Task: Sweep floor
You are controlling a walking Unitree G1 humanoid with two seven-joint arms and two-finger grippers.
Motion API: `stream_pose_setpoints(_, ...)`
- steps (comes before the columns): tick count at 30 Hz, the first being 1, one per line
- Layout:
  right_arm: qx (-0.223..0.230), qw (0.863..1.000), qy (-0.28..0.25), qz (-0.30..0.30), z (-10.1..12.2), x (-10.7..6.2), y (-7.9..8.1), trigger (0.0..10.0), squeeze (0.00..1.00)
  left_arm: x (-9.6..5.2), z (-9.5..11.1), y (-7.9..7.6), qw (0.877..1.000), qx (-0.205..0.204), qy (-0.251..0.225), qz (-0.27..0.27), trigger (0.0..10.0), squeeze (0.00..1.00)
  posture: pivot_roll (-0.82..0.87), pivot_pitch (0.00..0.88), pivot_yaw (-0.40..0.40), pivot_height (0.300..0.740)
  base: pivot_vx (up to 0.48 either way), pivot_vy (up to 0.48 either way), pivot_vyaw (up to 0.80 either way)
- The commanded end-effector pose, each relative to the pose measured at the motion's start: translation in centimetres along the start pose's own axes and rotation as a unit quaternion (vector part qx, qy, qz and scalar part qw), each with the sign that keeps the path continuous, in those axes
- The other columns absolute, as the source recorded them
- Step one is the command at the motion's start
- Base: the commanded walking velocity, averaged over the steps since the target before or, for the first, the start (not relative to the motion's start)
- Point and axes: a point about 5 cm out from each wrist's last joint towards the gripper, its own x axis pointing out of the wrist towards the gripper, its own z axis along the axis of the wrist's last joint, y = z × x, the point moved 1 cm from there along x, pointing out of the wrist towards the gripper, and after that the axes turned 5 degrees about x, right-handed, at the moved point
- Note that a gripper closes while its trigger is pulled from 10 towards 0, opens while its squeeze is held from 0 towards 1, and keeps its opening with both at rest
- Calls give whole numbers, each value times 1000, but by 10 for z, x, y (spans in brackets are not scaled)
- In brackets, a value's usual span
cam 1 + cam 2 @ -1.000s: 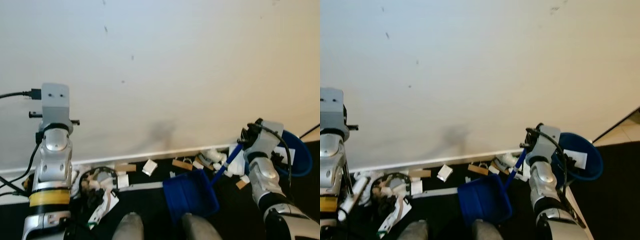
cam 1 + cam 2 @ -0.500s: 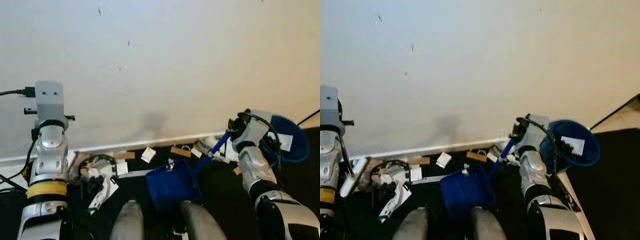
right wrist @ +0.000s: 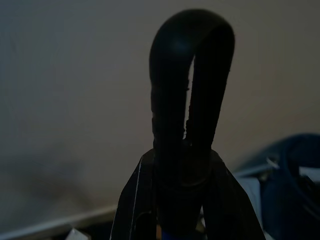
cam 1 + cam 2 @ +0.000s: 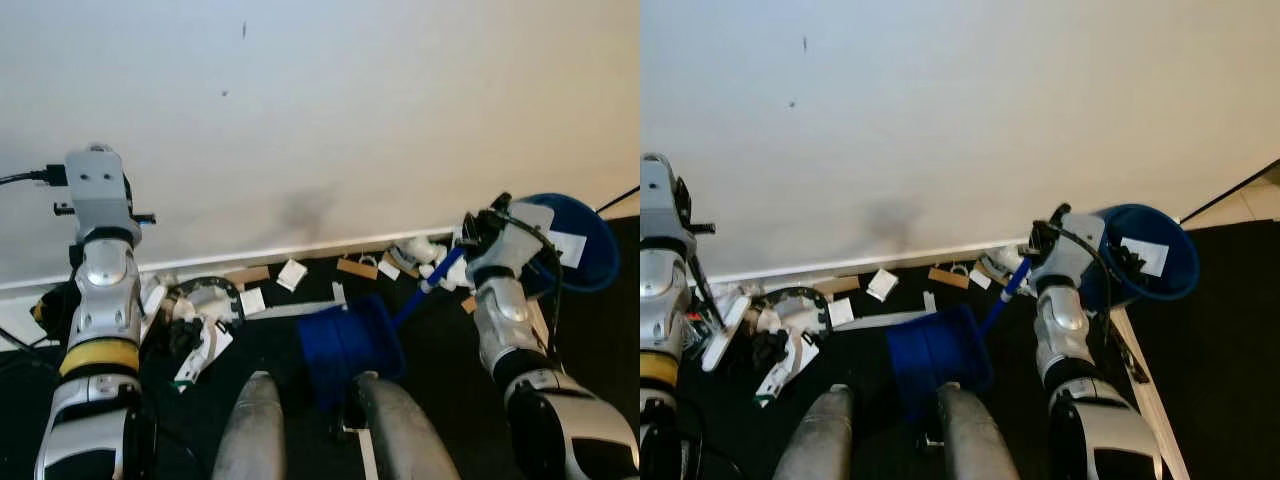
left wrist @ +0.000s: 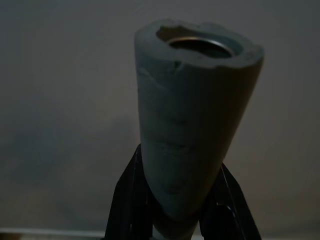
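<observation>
- Left eye view: your right claw (image 4: 478, 262) sits at the right of the frame, closed around the top of the blue dustpan handle (image 4: 432, 283). That handle runs down and leftward to the blue dustpan (image 4: 348, 343), which rests on the dark floor (image 4: 440, 350) at lower centre, just ahead of the robot's feet. The litter (image 4: 358, 267), paper scraps and cardboard bits, lies strung along the baseboard (image 4: 300, 250) above the pan, so the pan's mouth has debris on its far side, towards the wall.
- Right eye view: a blue bin (image 4: 1143, 252) stands just right of your right arm with a paper scrap inside. At lower left a denser heap of rubbish (image 4: 780, 335) lies near your left arm, well left of the dustpan.
- Left wrist view: your left claw (image 5: 176, 200) is clamped on a grey foam-covered pole (image 5: 192, 117), likely the broom handle, pointing up along the wall.
- Right wrist view: the black loop grip (image 3: 190, 75) of the dustpan handle stands up between the fingers, pinched tight.
- My read: the left arm is nearer the big heap, and the sweep should run rightward towards the pan.
</observation>
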Motion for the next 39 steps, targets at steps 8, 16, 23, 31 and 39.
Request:
stream_pose_setpoints(8,18,999,-47,7,31,21,9,10000,0,3,-7,4,1000,1,13,-11,10000,0,44,284,-176,740,0,0,0)
stream_pose_setpoints(16,13,1000,10,-5,7,10,1,10000,0,-1,-15,-4,999,9,25,-34,10000,0,51,279,-182,740,0,60,0)
stream_pose_setpoints(23,10,999,16,-27,0,3,-11,10000,0,-1,-16,3,999,15,23,-25,10000,0,63,277,-180,740,0,274,0)
stream_pose_setpoints(31,-1,1000,12,-28,0,1,-14,10000,0,-1,-12,8,1000,17,7,-18,10000,0,75,282,-175,740,0,0,0)
stream_pose_setpoints(39,8,1000,11,1,-4,-1,-1,10000,0,-4,-16,10,999,34,8,-11,10000,0,83,285,-184,740,0,0,0)
